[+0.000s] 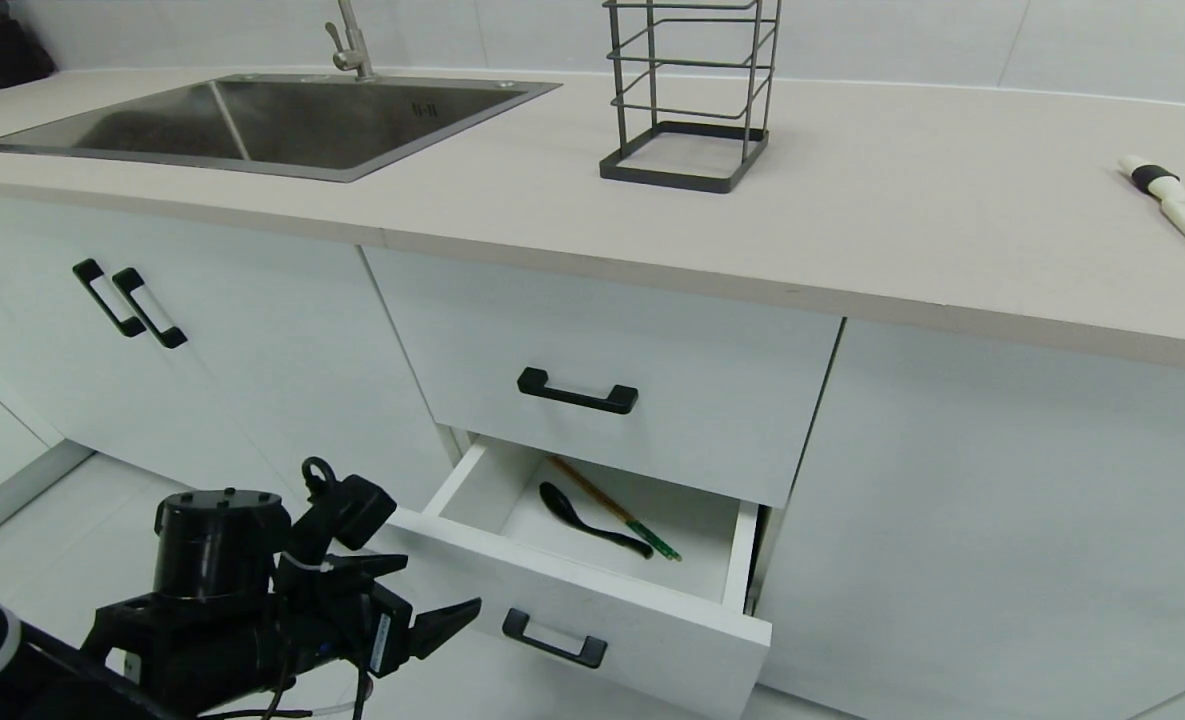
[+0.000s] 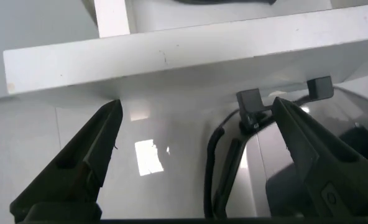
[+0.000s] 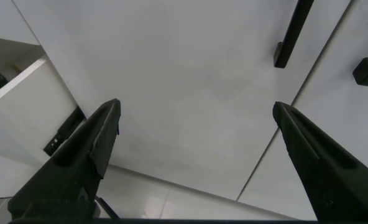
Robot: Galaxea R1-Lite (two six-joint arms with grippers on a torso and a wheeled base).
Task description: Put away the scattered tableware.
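Up on the pale countertop, a steel sink sits sunk in at the left, its faucet rising behind the basin. To the right, a dark wire rack stands upright, apart from the sink. Below the counter, a closed drawer shows a black handle, and the white cabinet doors left of it carry two black handles side by side.

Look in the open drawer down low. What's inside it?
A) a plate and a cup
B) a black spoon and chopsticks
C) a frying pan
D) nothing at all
B: the pulled-out lower drawer holds a black spoon lying next to a pair of chopsticks on its white bottom.
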